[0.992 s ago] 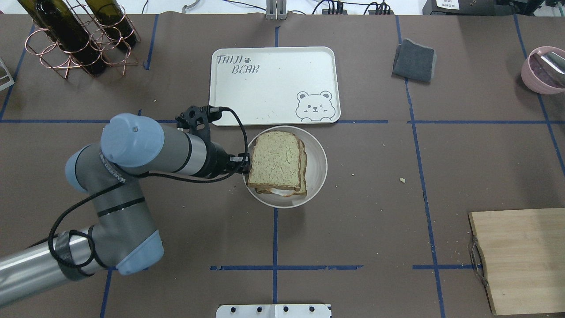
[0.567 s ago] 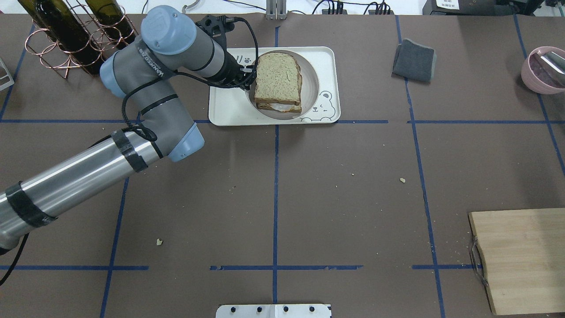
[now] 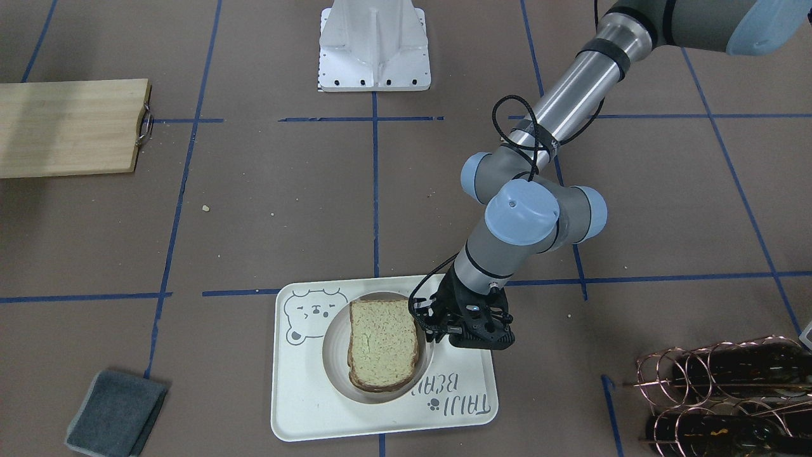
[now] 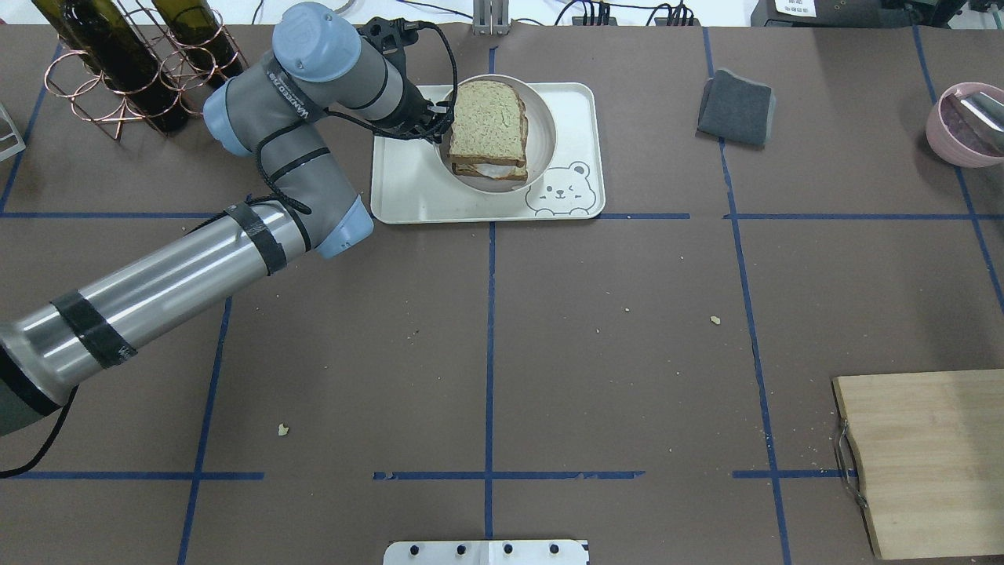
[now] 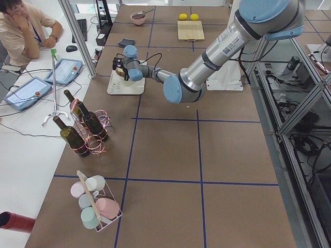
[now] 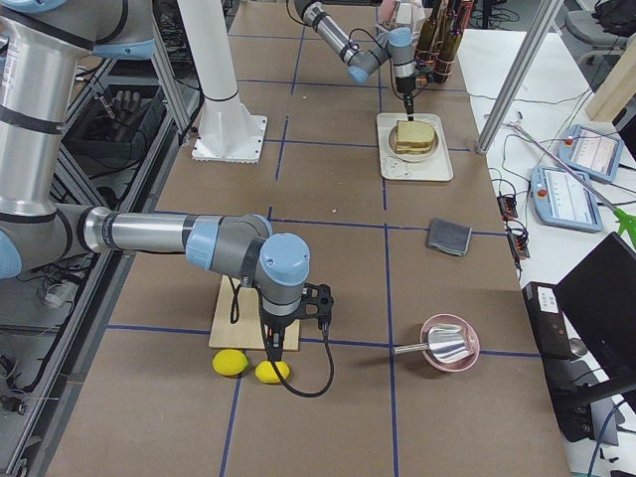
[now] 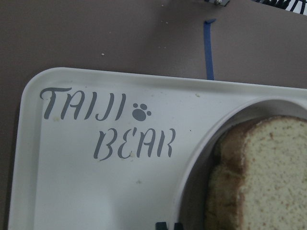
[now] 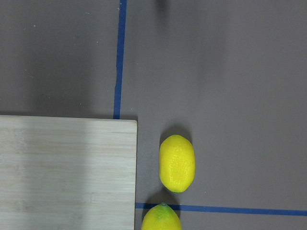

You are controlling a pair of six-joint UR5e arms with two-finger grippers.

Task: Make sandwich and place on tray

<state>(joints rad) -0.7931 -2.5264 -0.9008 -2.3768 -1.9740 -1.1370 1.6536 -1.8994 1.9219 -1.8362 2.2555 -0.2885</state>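
Note:
The sandwich [image 4: 488, 125], two speckled bread slices with egg white showing at its near edge, lies in a small round white dish [image 4: 543, 118]. The dish is over the cream "TAIJI BEAR" tray [image 4: 408, 188]; I cannot tell whether it rests on it. My left gripper [image 4: 439, 122] is shut on the dish's left rim. From the front, the left gripper [image 3: 428, 324] is beside the sandwich [image 3: 382, 343] on the tray [image 3: 298, 406]. The left wrist view shows the tray [image 7: 96, 191], dish rim [image 7: 206, 139] and bread [image 7: 264, 177]. My right gripper [image 6: 273, 350] hangs near the cutting board; I cannot tell whether it is open.
A wooden cutting board [image 4: 925, 455] lies at the near right, with two lemons [image 8: 177, 163] beside it. A grey cloth [image 4: 736, 107] and a pink bowl [image 4: 961, 125] are at the far right. A copper wine rack [image 4: 141, 63] with bottles stands at the far left.
My left gripper carried the dish with the sandwich from the table in front of the tray to over the tray, then a little farther back.

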